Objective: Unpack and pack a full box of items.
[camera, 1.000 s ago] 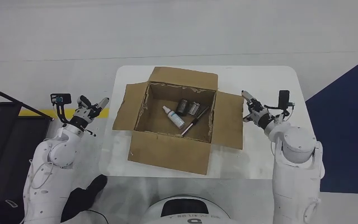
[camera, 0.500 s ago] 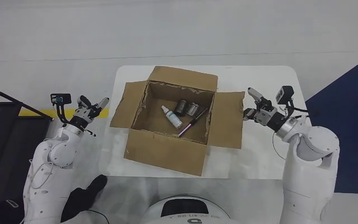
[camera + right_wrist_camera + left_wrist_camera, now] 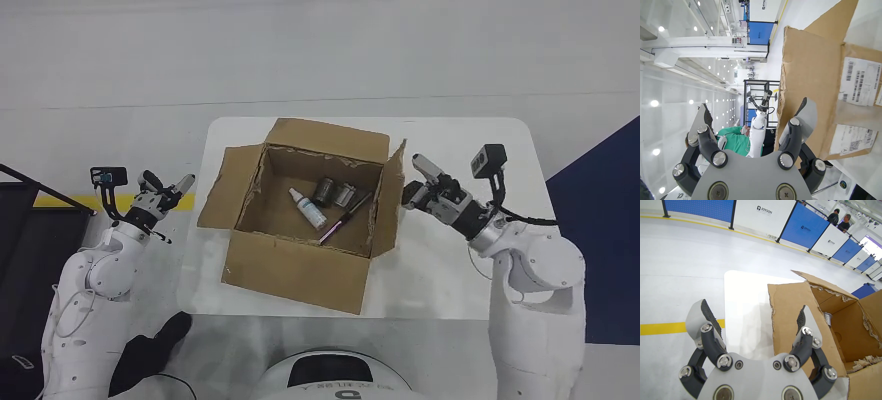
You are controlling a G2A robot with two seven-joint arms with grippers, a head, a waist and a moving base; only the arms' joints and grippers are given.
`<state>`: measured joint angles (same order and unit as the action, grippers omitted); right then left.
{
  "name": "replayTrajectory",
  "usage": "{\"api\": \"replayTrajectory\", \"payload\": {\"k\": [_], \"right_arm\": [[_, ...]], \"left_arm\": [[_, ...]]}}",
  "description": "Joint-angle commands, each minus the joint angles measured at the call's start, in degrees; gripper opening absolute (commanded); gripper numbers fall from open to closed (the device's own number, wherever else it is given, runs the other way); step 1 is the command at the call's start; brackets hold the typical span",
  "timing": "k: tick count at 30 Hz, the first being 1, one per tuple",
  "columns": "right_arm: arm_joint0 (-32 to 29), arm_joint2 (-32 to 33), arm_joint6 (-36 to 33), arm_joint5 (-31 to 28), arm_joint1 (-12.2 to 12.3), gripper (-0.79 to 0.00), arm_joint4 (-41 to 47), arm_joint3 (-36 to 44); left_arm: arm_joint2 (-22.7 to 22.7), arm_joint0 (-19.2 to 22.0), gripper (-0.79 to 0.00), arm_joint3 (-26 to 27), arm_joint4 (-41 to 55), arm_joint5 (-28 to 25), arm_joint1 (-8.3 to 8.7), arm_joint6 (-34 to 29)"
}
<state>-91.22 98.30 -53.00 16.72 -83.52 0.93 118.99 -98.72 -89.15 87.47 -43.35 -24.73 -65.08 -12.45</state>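
Note:
An open cardboard box (image 3: 300,265) stands in the middle of the white table (image 3: 470,150). Inside lie a white bottle (image 3: 308,208), two dark cans (image 3: 325,189) (image 3: 347,193) and a thin pen-like stick (image 3: 345,218). My right gripper (image 3: 412,185) is open at the box's right flap (image 3: 392,205), which stands nearly upright. In the right wrist view the flap's edge (image 3: 785,75) runs between the open fingers of the right gripper (image 3: 755,105). My left gripper (image 3: 165,193) hangs open off the table's left edge, apart from the left flap (image 3: 789,306); the left gripper (image 3: 753,306) holds nothing.
The far flap (image 3: 330,138) and near flap (image 3: 295,270) are folded outward. Bare table lies right of the box (image 3: 470,260). A dark frame (image 3: 20,185) and a yellow floor line (image 3: 60,200) are left of the table.
My right gripper has moved left toward the box and pushed the right flap from lying flat to nearly upright. The box slid slightly left. The left arm has stayed still.

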Motion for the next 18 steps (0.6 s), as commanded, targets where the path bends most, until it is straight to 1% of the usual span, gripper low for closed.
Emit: {"api": "replayTrajectory", "payload": {"k": [1,2,3,5,6,7,8,11,12,15,18], "right_arm": [[0.2,-3.3,3.3,0.3,0.1,-0.468,-3.9,1.0],[-0.1,-4.6,6.1,0.5,0.1,-0.557,-6.4,1.7],[-0.6,-5.9,8.9,0.6,0.0,-0.449,-8.0,2.6],[-2.1,-8.5,12.9,-1.6,0.0,-0.345,-11.2,4.5],[-3.1,-9.5,14.1,-2.6,0.0,-0.228,-12.7,5.3],[-3.9,-10.8,14.1,-3.7,0.1,-0.049,-14.3,6.0],[-4.5,-11.6,14.0,-4.3,0.3,0.0,-15.9,6.3],[-5.1,-14.6,14.4,-4.1,0.6,0.0,-21.3,6.8],[-5.0,-15.7,14.2,-3.8,0.7,0.0,-22.5,6.6],[-3.4,-17.8,13.7,-1.6,0.8,0.0,-23.5,5.1],[-1.9,-19.1,13.8,0.4,1.0,0.0,-25.3,4.1]], "left_arm": [[0.0,0.0,0.0,0.0,0.0,0.0,0.0,0.0],[-0.2,0.0,0.0,-0.1,-0.7,1.1,0.0,0.5],[-0.3,-0.1,0.0,-0.1,-2.0,2.5,0.0,1.4],[-0.1,-0.1,0.0,-0.7,-4.8,5.4,-0.09,3.7],[0.1,0.0,0.0,-1.2,-5.7,6.6,-0.15,4.7],[0.3,0.3,0.0,-1.9,-6.9,7.9,-0.19,5.4],[0.6,0.7,0.0,-2.6,-7.9,9.0,-0.24,6.0],[2.3,2.3,0.0,-4.9,-12.5,12.4,-0.36,7.0],[3.2,2.8,0.0,-5.8,-13.7,12.7,-0.42,6.8],[5.6,4.7,0.0,-8.3,-17.0,12.1,-0.41,3.8],[7.9,6.2,0.0,-9.9,-21.8,10.9,-0.32,2.4]]}}
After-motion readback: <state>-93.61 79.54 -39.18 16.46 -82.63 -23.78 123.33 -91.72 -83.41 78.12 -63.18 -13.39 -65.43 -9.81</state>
